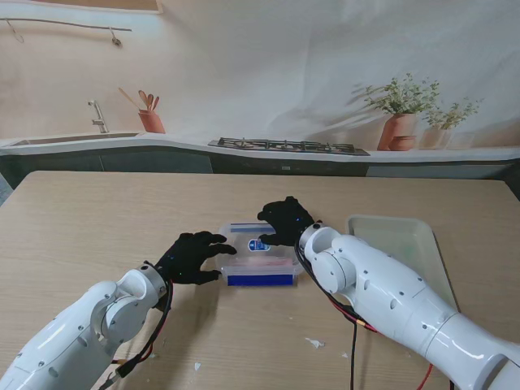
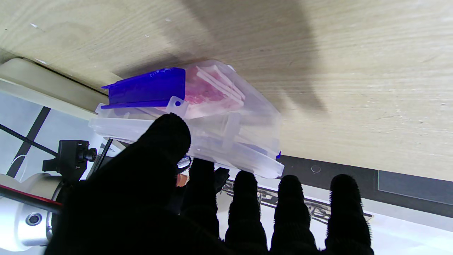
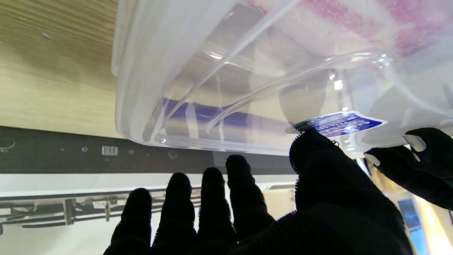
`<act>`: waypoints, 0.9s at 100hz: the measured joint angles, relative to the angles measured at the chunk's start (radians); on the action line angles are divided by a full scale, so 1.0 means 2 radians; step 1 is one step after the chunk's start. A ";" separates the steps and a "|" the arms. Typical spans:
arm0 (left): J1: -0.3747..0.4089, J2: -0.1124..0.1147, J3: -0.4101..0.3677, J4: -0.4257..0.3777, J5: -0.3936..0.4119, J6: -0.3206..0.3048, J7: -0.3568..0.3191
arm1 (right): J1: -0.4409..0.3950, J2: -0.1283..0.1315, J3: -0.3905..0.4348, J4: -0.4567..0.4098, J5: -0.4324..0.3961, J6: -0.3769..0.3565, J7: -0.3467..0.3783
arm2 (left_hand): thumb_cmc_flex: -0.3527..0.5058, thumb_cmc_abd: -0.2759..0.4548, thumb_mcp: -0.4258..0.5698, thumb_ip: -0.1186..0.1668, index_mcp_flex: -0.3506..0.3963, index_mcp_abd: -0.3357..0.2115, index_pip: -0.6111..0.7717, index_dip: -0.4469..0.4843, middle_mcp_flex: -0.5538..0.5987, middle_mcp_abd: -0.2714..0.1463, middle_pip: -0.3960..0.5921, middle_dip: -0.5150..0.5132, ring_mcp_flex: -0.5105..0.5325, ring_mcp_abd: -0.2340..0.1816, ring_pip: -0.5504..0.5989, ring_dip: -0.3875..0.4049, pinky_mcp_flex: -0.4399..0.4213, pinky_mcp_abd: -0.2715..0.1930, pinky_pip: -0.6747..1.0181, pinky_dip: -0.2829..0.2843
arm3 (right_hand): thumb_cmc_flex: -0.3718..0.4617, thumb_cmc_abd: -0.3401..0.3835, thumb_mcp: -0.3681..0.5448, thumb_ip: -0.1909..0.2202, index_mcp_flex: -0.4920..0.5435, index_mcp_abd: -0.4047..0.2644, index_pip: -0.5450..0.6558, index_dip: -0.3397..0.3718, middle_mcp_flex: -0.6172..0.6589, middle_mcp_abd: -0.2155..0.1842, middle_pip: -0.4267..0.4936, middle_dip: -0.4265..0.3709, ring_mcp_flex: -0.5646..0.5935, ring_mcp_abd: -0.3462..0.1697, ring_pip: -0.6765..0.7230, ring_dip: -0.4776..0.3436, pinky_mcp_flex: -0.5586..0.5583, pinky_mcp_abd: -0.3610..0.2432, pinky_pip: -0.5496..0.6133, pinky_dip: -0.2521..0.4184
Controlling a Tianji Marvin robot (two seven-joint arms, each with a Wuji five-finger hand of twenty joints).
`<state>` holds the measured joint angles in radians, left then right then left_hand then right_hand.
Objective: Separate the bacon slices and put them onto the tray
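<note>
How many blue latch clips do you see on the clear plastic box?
2: one blue latch clip on the clear plastic box side nearer to me, one on the far side. Others may be hidden.

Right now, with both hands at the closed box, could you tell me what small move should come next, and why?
Probably unlatch the blue clip: the lid still covers the bacon, the left hand is beside it, and the right hand rests on top.

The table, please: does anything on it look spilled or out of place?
A few small white scraps lie loose on the table nearer to me, between the arms. The box and tray look orderly.
</note>
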<state>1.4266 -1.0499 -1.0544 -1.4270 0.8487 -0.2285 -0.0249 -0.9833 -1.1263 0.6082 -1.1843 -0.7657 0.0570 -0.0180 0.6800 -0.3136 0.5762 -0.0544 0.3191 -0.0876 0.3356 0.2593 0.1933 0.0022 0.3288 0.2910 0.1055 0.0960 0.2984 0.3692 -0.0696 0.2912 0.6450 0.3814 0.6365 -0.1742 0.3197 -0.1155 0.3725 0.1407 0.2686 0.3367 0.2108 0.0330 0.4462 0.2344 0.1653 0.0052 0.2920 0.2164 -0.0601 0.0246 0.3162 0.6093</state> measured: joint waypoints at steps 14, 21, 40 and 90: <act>0.000 0.000 0.000 0.000 0.000 0.000 0.000 | 0.001 -0.001 0.000 0.001 0.000 0.002 -0.003 | 0.000 0.000 0.000 0.000 -0.002 -0.001 0.000 0.000 0.000 -0.001 -0.002 0.000 0.000 0.000 0.000 0.000 0.000 0.000 -0.005 0.000 | 0.000 0.000 0.010 0.000 -0.005 0.000 0.000 -0.006 0.000 0.000 -0.013 -0.006 0.000 0.000 0.000 0.000 0.000 0.000 0.000 0.000; 0.000 0.000 0.000 0.000 0.000 0.000 0.000 | -0.002 -0.002 0.006 0.001 0.000 0.000 -0.007 | 0.000 0.000 0.000 0.000 -0.002 -0.001 0.000 0.000 0.000 -0.001 -0.002 0.000 0.000 0.000 0.000 0.000 0.000 0.000 -0.005 0.000 | 0.000 0.000 0.011 0.000 -0.005 0.000 0.000 -0.007 0.000 0.000 -0.017 -0.006 0.000 0.000 0.000 0.000 0.000 0.000 0.000 0.000; 0.000 0.000 0.000 0.002 0.000 -0.002 0.004 | -0.018 0.002 0.028 -0.019 -0.011 -0.005 -0.006 | 0.000 0.000 0.000 0.000 -0.002 -0.001 0.000 0.000 0.000 -0.001 -0.003 0.000 0.000 0.000 0.000 0.000 0.000 0.000 -0.005 0.000 | 0.000 0.000 0.015 0.000 -0.010 0.000 0.001 -0.012 0.000 0.000 -0.017 -0.006 0.000 0.000 0.000 0.000 0.000 0.000 0.000 0.000; 0.066 -0.022 -0.051 -0.041 -0.059 -0.039 0.087 | -0.099 0.014 0.120 -0.110 -0.062 -0.043 -0.024 | 0.001 0.007 -0.025 0.000 -0.006 0.005 0.022 0.001 0.011 0.028 0.006 -0.005 0.000 0.013 -0.004 0.006 0.001 -0.006 0.019 0.011 | -0.011 -0.001 0.025 0.000 0.004 0.000 0.032 -0.012 0.000 0.000 0.010 0.011 0.000 0.000 0.014 0.007 0.000 0.000 0.000 0.000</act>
<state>1.5587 -1.0939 -1.1554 -1.5095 0.7299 -0.3059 0.1496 -1.1820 -1.0988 0.8480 -1.4044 -0.8894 -0.0299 -0.0666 0.6823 -0.2997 0.5261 -0.0544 0.3070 -0.0769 0.3800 0.2604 0.2150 0.0574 0.3412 0.2805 0.1055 0.1227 0.2914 0.3810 -0.0683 0.2791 0.6836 0.4043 0.6147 -0.1758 0.3703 -0.1154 0.3795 0.1401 0.3332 0.3130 0.2104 0.0331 0.4657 0.2556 0.1653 0.0052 0.3191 0.2302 -0.0594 0.0246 0.3162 0.6094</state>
